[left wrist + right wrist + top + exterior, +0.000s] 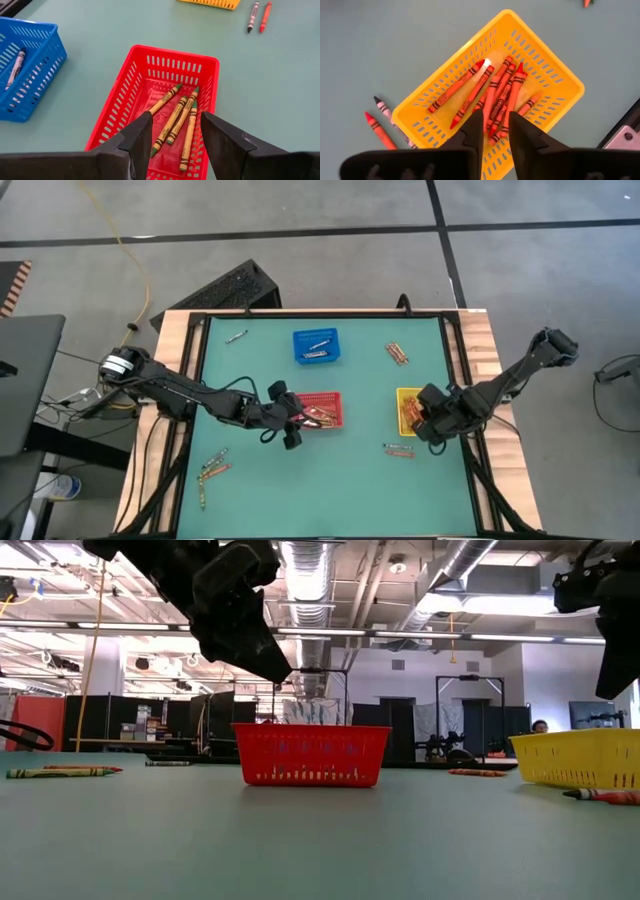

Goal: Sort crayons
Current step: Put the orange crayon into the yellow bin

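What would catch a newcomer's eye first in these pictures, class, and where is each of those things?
Three bright baskets stand out on the green table: a blue basket at the far middle, a red basket in the centre, a yellow basket to the right. The left gripper hangs over the red basket with open jaws, above four green crayons. The right gripper hangs over the yellow basket's red crayons.

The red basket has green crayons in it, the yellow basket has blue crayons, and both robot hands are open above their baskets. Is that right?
Almost. The crayons in the yellow basket are red crayons, not blue; the right wrist view shows it. The rest holds: the red basket has green crayons, and the left gripper and right gripper are open above their baskets.
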You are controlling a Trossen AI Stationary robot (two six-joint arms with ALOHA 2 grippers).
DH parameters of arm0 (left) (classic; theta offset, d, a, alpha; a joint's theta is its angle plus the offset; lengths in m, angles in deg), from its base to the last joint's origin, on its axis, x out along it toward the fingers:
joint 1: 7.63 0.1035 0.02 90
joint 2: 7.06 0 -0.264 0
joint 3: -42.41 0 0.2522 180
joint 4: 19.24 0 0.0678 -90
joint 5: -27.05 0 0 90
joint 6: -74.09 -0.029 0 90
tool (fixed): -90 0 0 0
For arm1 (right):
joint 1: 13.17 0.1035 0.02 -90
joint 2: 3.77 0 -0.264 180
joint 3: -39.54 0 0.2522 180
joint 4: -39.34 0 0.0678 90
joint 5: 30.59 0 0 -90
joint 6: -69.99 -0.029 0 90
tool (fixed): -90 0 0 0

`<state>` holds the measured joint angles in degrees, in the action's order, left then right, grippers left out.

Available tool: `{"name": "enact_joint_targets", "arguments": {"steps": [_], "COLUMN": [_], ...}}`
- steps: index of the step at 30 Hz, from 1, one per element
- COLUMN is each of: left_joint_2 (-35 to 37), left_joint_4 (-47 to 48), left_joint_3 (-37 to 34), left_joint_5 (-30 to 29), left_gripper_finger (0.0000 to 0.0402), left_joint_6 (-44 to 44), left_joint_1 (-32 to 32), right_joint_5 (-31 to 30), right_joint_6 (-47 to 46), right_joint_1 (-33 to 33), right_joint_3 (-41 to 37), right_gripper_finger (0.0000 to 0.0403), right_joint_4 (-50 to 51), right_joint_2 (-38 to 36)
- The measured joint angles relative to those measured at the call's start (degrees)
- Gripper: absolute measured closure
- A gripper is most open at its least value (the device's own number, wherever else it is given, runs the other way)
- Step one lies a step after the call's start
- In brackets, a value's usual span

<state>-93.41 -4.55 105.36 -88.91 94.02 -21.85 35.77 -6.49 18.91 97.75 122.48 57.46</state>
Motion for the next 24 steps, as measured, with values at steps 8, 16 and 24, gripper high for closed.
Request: {"name": "enact_joint_targets", "arguments": {"steps": [8,16,24], "left_joint_2": [0.0,8.1,11.9], "left_joint_4": [4.3,12.7,26.5], "left_joint_3": [0.0,0.0,0.0], "left_joint_5": [-0.1,-12.1,-3.9], "left_gripper_finger": [0.0245,0.0245,0.0245], "left_joint_6": [1.3,-0.2,-3.9], "left_joint_1": [0.0,3.1,24.6], "right_joint_5": [-1.9,-3.8,-3.9], "right_joint_6": [6.5,17.2,36.0], "right_joint_1": [-1.9,-7.1,-15.2], "right_joint_3": [0.0,0.0,0.0], "right_gripper_finger": [0.0301,0.0302,0.0302], "right_joint_4": [-2.9,-8.8,-16.8], "right_joint_2": [-0.2,-0.2,-0.2]}}
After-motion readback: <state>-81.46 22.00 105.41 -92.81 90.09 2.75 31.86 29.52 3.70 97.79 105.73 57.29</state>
